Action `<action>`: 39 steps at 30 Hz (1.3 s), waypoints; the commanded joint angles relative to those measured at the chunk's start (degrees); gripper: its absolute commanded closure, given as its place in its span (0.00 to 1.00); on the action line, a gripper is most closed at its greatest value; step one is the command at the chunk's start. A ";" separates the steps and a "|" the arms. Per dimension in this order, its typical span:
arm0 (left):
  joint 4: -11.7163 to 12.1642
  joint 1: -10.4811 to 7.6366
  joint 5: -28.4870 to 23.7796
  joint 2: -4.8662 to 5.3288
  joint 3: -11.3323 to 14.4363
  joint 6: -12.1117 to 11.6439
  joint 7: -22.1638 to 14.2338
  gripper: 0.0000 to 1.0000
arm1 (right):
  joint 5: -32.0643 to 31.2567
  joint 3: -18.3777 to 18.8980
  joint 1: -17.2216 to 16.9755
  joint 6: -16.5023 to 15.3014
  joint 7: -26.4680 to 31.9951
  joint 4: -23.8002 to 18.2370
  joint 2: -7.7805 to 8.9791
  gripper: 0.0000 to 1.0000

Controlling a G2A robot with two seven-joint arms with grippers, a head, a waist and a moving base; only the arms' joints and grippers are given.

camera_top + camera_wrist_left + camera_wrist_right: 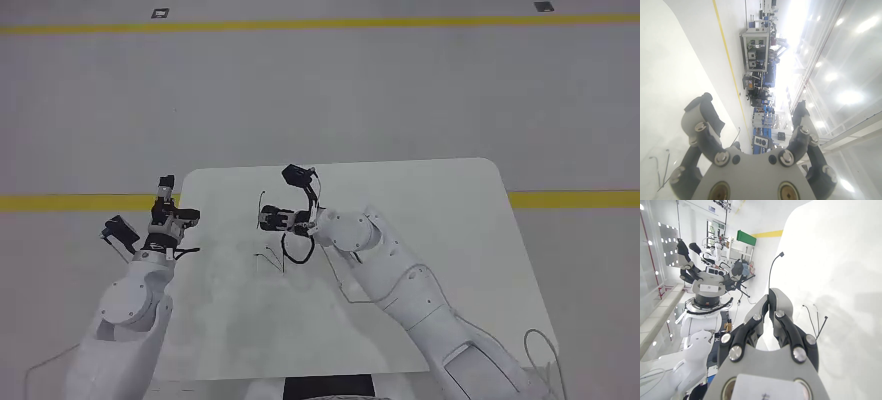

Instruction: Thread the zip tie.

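Right wrist view has the right claw (769, 298) clamped on a black zip tie (770, 275) whose long axis runs straight out past its tips above the surface (829, 247), head outermost, while the left claw (752, 106), spread apart and empty, hangs well apart from it.
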 commanded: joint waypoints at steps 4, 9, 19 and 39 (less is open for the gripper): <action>0.00 0.00 0.00 0.00 0.00 0.00 0.00 0.00 | -0.05 -0.02 0.02 0.03 -0.03 0.04 -0.01 1.00; 0.00 0.00 0.00 0.00 0.00 0.00 0.00 0.00 | -0.05 -0.02 0.02 0.03 -0.03 0.04 -0.01 1.00; 2.19 1.25 3.14 0.61 0.13 -5.78 -15.88 0.00 | 5.35 -0.22 -1.35 -0.56 -6.41 1.25 -0.57 1.00; 7.29 -0.37 -1.31 0.85 1.97 -11.30 -29.93 0.00 | 12.52 -1.00 -1.79 -2.32 -13.50 3.76 -1.63 1.00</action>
